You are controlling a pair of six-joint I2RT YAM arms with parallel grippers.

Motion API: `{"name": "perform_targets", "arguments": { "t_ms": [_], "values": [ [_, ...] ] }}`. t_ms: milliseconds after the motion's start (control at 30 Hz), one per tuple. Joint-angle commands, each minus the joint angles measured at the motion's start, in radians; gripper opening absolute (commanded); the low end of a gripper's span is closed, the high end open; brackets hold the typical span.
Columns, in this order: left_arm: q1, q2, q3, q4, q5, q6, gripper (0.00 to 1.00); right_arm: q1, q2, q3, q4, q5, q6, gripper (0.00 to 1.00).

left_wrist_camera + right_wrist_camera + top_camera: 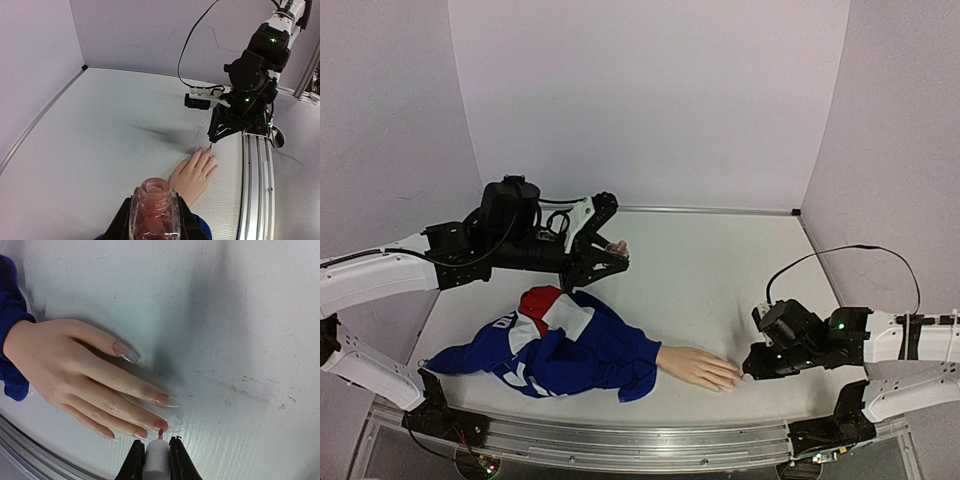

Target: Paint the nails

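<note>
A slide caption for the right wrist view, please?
Right gripper holds a polish brush at a nail of the mannequin hand.

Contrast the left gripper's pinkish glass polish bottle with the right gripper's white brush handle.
The pinkish glass polish bottle is broad, translucent; the white brush handle narrow, opaque. The bottle hangs aloft, off the beige mannequin hand; the handle's red tip meets a fingernail. Left gripper and right gripper clamp them alike.

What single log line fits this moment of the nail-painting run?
phase: painting | left gripper: shut on open polish bottle, raised | right gripper: shut on brush, tip on nail | mannequin hand: palm down
</note>
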Motion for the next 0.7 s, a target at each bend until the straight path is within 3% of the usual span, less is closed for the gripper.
{"name": "perform_targets", "arguments": {
  "t_ms": [0,667],
  "values": [
    [-0.005,-0.01,0.038,0.028,0.01,0.014,0.0,0.005,-0.006,0.011,-0.007,-0.002,-0.009,0.0],
    [-0.004,-0.01,0.039,0.028,0.01,0.017,0.0,0.005,0.025,0.008,0.012,0.0,-0.003,0.0]
  ]
}}
